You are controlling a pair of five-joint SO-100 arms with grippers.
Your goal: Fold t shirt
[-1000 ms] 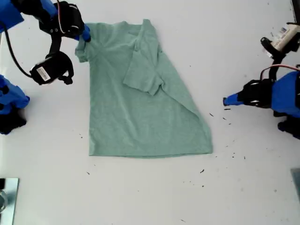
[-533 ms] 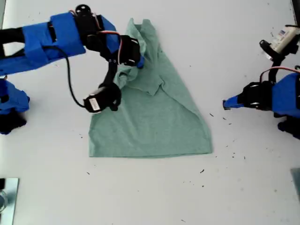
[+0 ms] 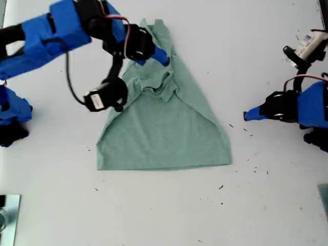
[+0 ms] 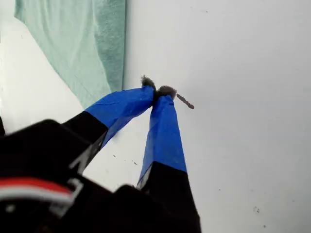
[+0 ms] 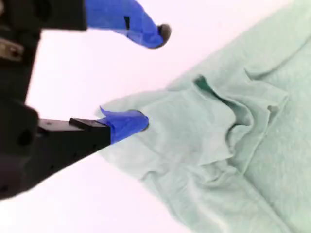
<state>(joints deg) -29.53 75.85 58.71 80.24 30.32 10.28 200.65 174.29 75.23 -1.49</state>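
Observation:
The pale green t shirt [image 3: 169,128] lies on the white table, its upper part folded in and bunched into wrinkles [image 3: 159,82]. My second gripper [image 3: 161,56] hovers open above that bunched upper part. In the second wrist view the second gripper [image 5: 146,77] has one blue fingertip [image 5: 131,121] over the t shirt [image 5: 243,145] edge and the other over bare table, nothing held. My first gripper [image 3: 247,114] rests shut at the exterior view's right, apart from the shirt. Its closed tips [image 4: 158,91] touch the bare table, with the t shirt [image 4: 92,43] corner nearby.
A metal object [image 3: 5,215] sits at the exterior view's lower left corner. Small dark specks [image 3: 246,154] dot the table by the shirt's lower corner on the exterior view's right. A white-labelled motor [image 3: 310,43] hangs above the first arm.
My second gripper carried the shirt's shoulder from the exterior view's left inward over the body, then let go; the cloth now lies bunched. The first arm stayed still.

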